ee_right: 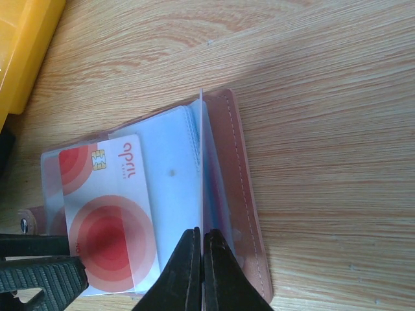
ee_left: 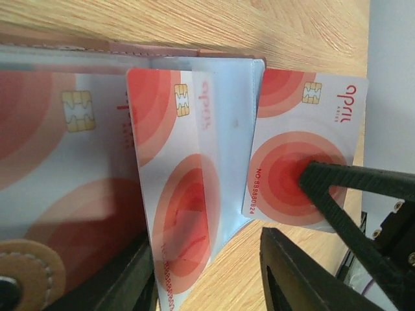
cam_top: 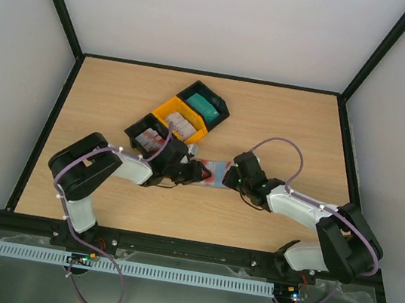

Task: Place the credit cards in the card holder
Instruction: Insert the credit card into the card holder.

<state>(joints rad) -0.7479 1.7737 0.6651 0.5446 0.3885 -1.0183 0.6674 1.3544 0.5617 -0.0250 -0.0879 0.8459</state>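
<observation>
Two red-and-white credit cards show in the open card holder, which lies flat in the middle of the desk between the two hands. Its pinkish cover is down and its pale blue pockets face up. One card pokes partway out of its pocket. The left hand stands open, one fingertip over that card. The right hand is closed on a third card. Just beyond, to the left, three trays sit in a row, two black and one yellow, two of them holding more cards.

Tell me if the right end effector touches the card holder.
Not touching. Right wrist view: the right end effector pinches a card.
</observation>
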